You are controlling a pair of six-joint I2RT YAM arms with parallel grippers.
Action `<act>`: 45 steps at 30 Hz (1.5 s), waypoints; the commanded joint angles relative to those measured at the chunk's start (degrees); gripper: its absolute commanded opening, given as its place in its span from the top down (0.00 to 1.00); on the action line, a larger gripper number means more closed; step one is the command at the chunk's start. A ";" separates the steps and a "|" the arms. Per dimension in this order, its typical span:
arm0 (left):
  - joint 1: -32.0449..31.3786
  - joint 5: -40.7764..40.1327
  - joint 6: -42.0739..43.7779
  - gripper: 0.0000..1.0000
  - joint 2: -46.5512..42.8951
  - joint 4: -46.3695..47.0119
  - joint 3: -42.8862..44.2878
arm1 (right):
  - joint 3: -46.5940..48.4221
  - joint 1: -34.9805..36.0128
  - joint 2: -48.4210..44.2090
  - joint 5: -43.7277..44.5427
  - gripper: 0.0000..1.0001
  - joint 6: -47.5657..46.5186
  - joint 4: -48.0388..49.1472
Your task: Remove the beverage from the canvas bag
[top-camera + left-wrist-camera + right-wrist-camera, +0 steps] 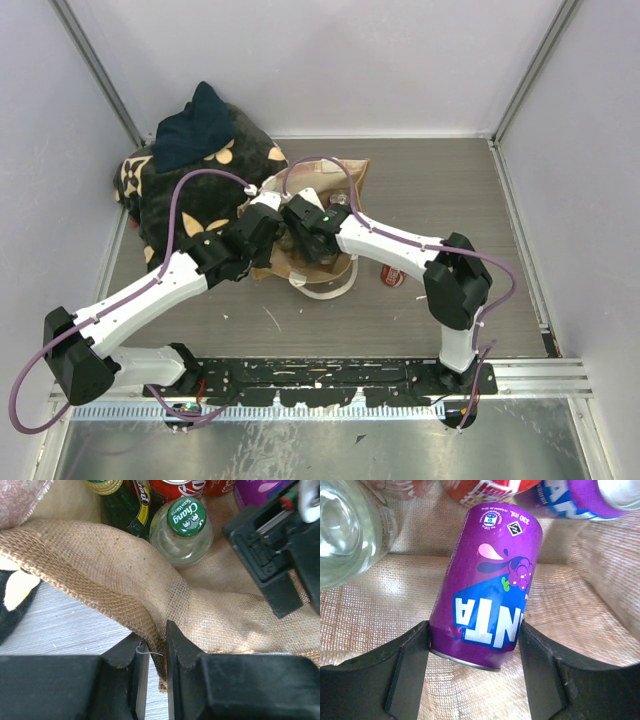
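Observation:
The tan canvas bag point(356, 176) lies open at the table's middle with several drinks inside. My left gripper point(156, 637) is shut on the bag's woven rim point(100, 560), pinching the fabric between its fingers; it also shows in the top view point(266, 232). My right gripper point(472, 630) is inside the bag, and its fingers press both sides of a purple grape Fanta can point(487, 580) near the can's top. In the top view the right gripper point(306, 236) sits over the bag's mouth.
Inside the bag are a clear Chang bottle point(184, 527), a green bottle point(122, 505), a red cola can point(175, 487) and a second purple can point(590, 500). A red can point(392, 275) lies on the table right of the bag. A black flower-print bundle point(190, 200) sits at back left.

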 commanded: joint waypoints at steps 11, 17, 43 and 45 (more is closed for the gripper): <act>-0.03 -0.23 0.43 0.75 0.59 -0.22 1.18 | 3.52 0.15 -9.61 7.44 0.99 -2.99 4.52; 0.04 0.05 0.52 0.75 1.03 0.13 1.24 | 4.04 0.15 -10.72 6.95 1.00 -3.70 5.69; -0.01 -1.85 1.94 0.74 -0.29 2.03 1.29 | 20.69 0.15 -21.70 8.99 1.00 -6.22 1.02; 0.02 -2.13 1.92 0.74 -0.32 1.93 1.27 | 20.74 0.15 -23.35 11.61 0.99 -6.57 1.33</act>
